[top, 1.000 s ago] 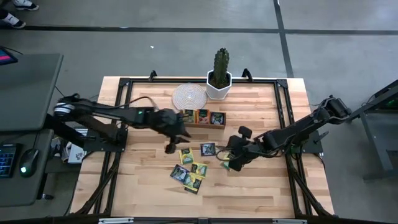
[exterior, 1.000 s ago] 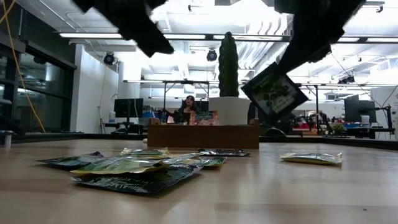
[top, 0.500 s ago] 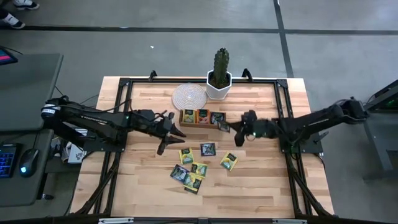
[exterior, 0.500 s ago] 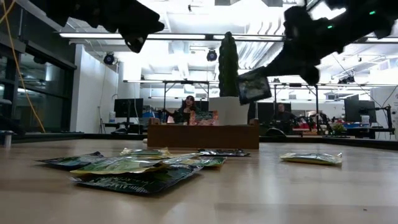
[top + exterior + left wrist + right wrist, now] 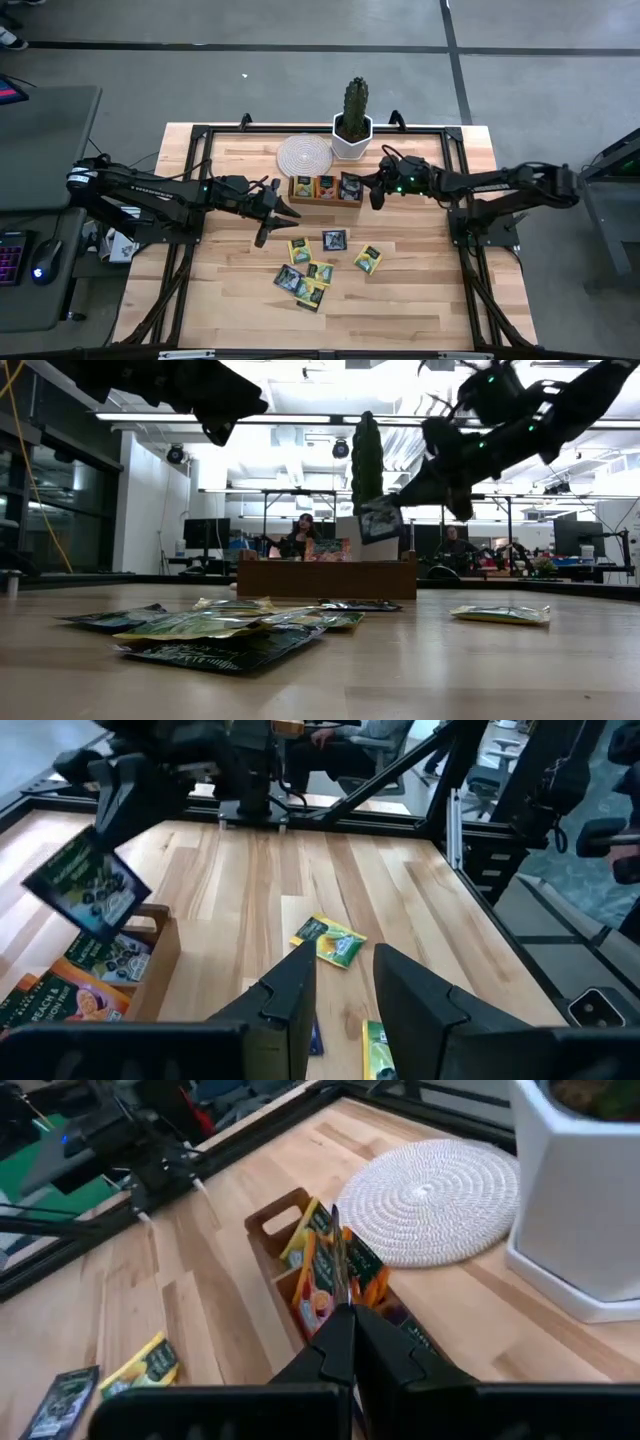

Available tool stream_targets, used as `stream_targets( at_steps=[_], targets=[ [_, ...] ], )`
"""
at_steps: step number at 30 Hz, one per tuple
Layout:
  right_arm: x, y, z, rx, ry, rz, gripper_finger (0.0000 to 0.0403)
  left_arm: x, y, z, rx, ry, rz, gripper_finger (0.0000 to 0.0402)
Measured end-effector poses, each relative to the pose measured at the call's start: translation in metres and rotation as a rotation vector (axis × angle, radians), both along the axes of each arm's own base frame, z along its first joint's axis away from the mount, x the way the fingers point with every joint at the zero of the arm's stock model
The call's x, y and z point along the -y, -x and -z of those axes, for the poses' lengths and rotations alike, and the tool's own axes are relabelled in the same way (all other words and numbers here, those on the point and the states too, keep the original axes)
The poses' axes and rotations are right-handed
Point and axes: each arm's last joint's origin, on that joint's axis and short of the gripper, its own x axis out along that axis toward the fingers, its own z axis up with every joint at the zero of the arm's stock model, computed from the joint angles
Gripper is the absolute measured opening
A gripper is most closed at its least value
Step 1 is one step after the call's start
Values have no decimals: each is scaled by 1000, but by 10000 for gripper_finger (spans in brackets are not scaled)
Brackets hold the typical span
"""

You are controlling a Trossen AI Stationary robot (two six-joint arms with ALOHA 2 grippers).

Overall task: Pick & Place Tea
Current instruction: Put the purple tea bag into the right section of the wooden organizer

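packet [image 5: 381, 520] pinched in right tool [image 5: 374, 194] — hanging over tray [image 5: 325, 199].

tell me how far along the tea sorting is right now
Done: several packets already stand in the wooden tray. In hand: the right gripper, jaws shut on a dark tea packet, holds it above the tray's right end. Left: about seven loose packets lie on the table. The left gripper hovers left of the tray, holding nothing.
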Motion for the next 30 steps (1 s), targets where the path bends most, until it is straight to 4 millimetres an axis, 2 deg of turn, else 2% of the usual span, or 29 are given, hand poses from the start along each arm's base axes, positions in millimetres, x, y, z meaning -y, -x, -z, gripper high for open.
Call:
stream_targets(
  at_steps=[8,21,25,30],
  targets=[
    [9,-8,24,-67,-55,-28,0,0,0,0,-2,7,-6,101],
    [11,-11,34,-98,-82,-24,6,0,0,1,-10,8,-10,101],
    [11,-11,34,-102,-68,-15,35,0,0,1,-10,9,-10,101],
    [11,-11,34,-102,-67,-17,100,0,0,1,-10,9,-10,101]
  ],
)
